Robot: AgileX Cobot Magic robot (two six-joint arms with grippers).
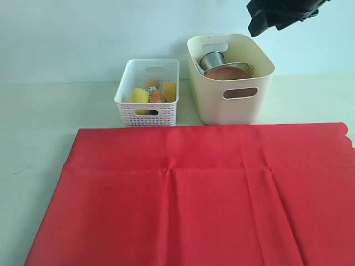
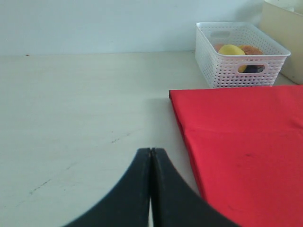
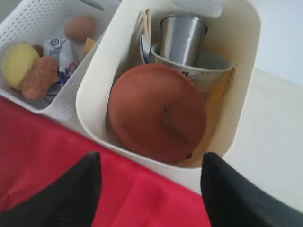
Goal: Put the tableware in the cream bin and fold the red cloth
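Two containers stand side by side on the desk (image 1: 33,111), in the upper middle of the exterior view: the cream bin (image 1: 233,108) to the right and a lower white perforated basket (image 1: 147,111) to its left, close but apart.

In the cream bin the right wrist view shows one round brown plate (image 3: 156,111) leaning tilted against the inner wall. Behind it is one pale green bowl (image 3: 210,71) with one steel cup (image 3: 182,38) standing in it, and a pair of wooden chopsticks (image 3: 146,23) is propped upright along the bin's side.

The basket holds five food items: one lemon (image 3: 18,64), one brown crumbed sausage (image 3: 41,78), one egg (image 3: 79,27), one small blue-white milk carton (image 3: 59,54) and one yellow piece of cheese (image 3: 89,46).

One red cloth (image 1: 194,194) lies spread flat over the lower half of the exterior view, creased but unfolded. Its far edge runs just in front of both containers.

The right claw (image 3: 151,161) hangs above the cream bin, at the upper right of the exterior view, with its jaws wide apart and nothing between them. The left claw (image 2: 150,151) has its jaws pressed together on nothing, over bare desk beside the cloth's edge.
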